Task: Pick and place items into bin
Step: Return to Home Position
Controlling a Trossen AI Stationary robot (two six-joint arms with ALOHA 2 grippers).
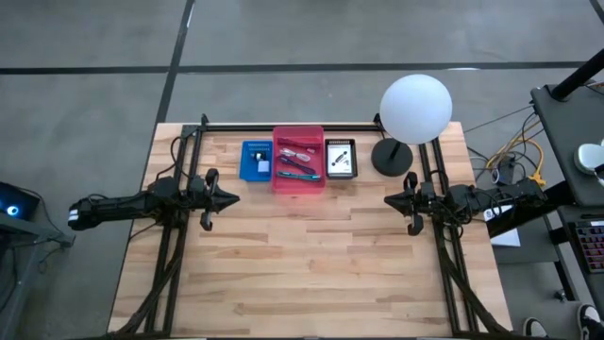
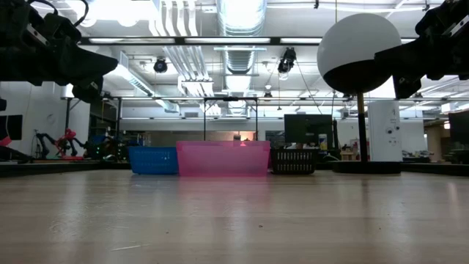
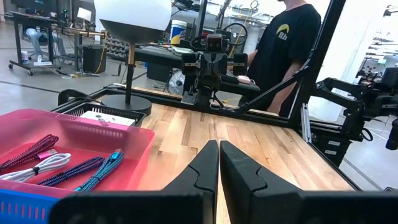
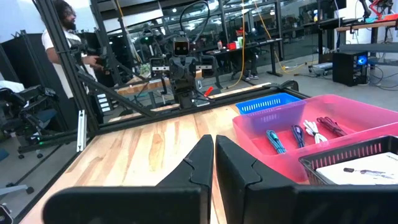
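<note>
At centre left the left gripper (image 1: 232, 199) hung pinched together, empty; upper middle, past the blue bin (image 1: 243, 161), the items (image 1: 300, 151) lay binned, cables (image 1: 294, 168) in the pink bin (image 1: 298, 129), a white box (image 1: 340, 157) in the black bin (image 1: 341, 178); centre right, the right gripper (image 1: 389, 200) was likewise closed on nothing. This looked like homing; next, I judged, both arms need only settle.

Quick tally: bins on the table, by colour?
blue bin: 1
pink bin: 1
black bin: 1
Total: 3
</note>
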